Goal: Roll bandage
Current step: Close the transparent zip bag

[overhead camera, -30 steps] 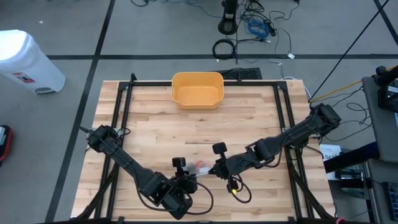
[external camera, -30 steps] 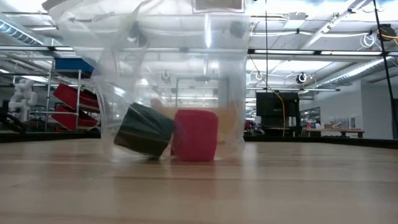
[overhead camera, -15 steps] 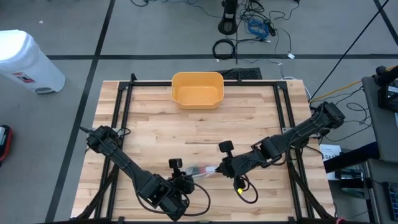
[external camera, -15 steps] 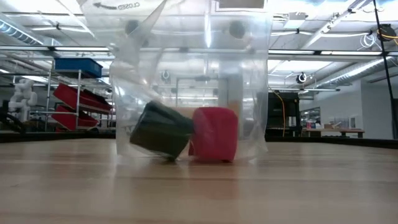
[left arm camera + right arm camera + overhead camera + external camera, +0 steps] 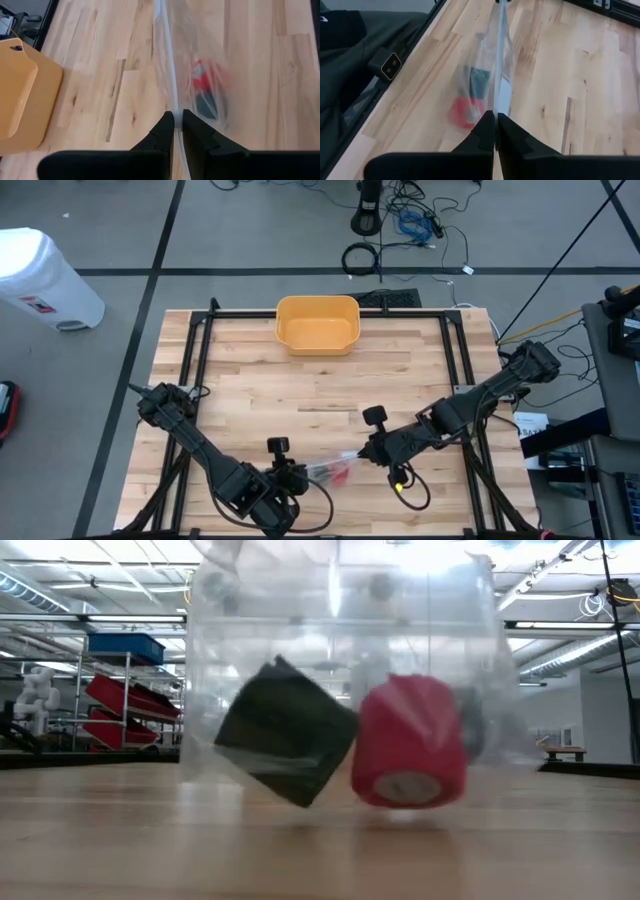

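Close to the low camera, a clear plastic bag (image 5: 340, 690) hangs with its bottom just above the wooden counter (image 5: 320, 850), and two bandage rolls sit inside it: a dark green roll (image 5: 285, 732) tilted on one corner and a red roll (image 5: 410, 740) beside it, lying with its open core facing the camera. From above, the bag (image 5: 335, 468) stretches between the two arms near the front edge of the counter (image 5: 320, 380). The left tool (image 5: 298, 476) grips the bag's one end with its fingers pinched narrow on the plastic; in the left wrist view the dark fingers (image 5: 162, 132) press together on the bag's edge (image 5: 170, 85), the red and green rolls (image 5: 207, 87) blurred past them. The right tool (image 5: 368, 452) holds the opposite end, its fingers (image 5: 485, 130) fully closed on the thin film (image 5: 497, 70), the rolls (image 5: 470, 97) visible through it. Farther back, at the counter's far edge, stands a yellow bin (image 5: 317, 324). Beyond the counter, on the grey floor, a white container (image 5: 45, 280) stands at the left, and cables lie behind.
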Tool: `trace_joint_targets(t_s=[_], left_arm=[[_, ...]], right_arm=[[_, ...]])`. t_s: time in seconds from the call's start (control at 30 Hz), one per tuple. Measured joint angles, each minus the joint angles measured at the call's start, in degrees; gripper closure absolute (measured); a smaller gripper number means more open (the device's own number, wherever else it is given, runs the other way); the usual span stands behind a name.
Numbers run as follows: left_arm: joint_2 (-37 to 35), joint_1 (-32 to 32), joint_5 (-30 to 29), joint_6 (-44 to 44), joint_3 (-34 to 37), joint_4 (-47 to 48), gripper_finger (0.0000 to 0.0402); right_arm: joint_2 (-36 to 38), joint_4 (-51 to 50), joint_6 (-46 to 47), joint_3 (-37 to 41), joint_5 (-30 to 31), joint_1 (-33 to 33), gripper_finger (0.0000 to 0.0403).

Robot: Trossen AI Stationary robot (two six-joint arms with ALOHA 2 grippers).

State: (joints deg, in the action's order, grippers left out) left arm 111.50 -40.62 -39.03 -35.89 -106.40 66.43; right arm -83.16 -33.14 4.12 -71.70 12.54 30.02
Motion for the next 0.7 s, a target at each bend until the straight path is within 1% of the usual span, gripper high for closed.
trace_joint_targets(t_s=[0.4, 0.7], left_arm=[[0.00, -0.73, 0.00, -1.41, -0.23, 1.62, 0.0371], [0.00, -0.79, 0.67, -1.54, -0.23, 1.74, 0.0371]], right_arm=[[1.97, -2.87, 2.07, 0.00, 2.62, 1.99, 0.0403], [2.23, -4.00, 2.39, 0.00, 2.62, 2.03, 0.0403]])
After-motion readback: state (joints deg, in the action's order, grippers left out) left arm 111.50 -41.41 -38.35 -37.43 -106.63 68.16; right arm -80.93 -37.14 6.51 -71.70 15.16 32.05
